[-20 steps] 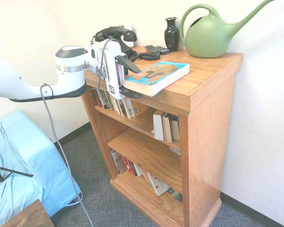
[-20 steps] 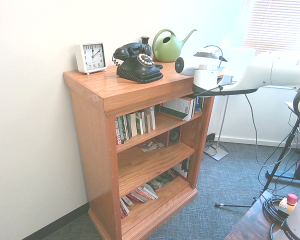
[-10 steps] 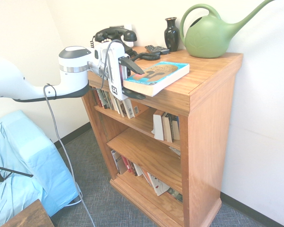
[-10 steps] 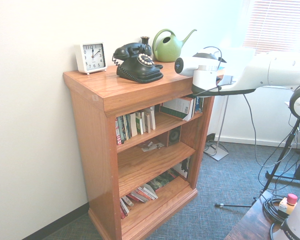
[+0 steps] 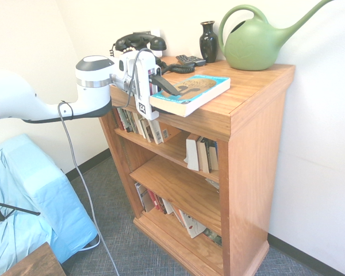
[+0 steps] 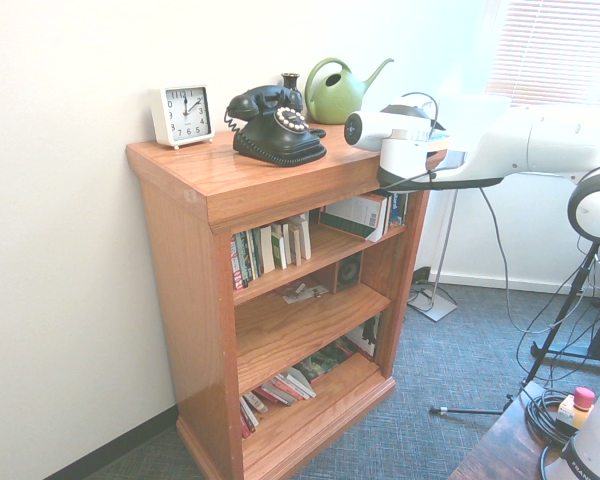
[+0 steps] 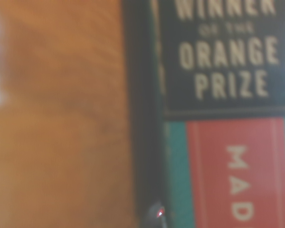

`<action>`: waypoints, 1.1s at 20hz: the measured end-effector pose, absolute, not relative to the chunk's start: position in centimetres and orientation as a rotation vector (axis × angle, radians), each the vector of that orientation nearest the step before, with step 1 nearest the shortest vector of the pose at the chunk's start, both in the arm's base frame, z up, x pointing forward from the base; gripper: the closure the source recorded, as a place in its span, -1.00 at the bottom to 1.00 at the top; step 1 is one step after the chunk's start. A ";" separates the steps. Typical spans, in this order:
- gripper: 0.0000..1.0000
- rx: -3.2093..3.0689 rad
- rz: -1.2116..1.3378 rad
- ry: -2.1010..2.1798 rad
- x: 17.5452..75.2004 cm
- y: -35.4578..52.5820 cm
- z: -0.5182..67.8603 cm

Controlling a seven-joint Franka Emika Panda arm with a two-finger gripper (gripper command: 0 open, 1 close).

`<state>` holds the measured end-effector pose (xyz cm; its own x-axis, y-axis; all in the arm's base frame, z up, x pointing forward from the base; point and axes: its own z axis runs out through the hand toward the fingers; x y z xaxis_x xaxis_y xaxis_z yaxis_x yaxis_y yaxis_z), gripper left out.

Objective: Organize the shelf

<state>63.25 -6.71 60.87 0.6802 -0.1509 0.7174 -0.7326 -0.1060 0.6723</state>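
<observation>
The shelf [image 5: 247,80] is an orange-brown wooden bookcase with three tiers. A thick paperback book [image 5: 195,91] with a teal cover lies flat on its top and overhangs the front edge. My gripper [image 5: 163,99] reaches in sideways at that overhanging end. The upper finger [image 5: 164,85] rests on the cover and the lower one is hidden under the book, so the jaws are shut on it. In the wrist view the book's spine [image 7: 228,118] fills the frame beside the wood [image 7: 61,118]. From the other side the arm hides the gripper at the shelf's [image 6: 240,185] far corner.
On the top stand a green watering can [image 5: 253,43], a dark vase [image 5: 208,41], a black dial phone [image 5: 141,41], a remote [image 5: 190,59] and a white clock [image 6: 182,113]. Books [image 5: 198,154] fill parts of the tiers. A blue-covered object [image 5: 23,195] stands on the floor.
The gripper has slid further onto the book's end and its fingers have come together on it. The lower finger, seen below the book before, is now out of sight.
</observation>
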 end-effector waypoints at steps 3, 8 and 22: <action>1.00 1.641 0.569 -0.733 63.5 -6.7 60.8; 1.00 1.647 0.568 -0.734 63.6 -6.7 60.9; 1.00 1.831 0.653 -0.962 57.5 -5.6 69.9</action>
<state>57.51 -5.59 69.88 0.5507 -0.3360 0.7641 -0.8341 -0.2554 0.4888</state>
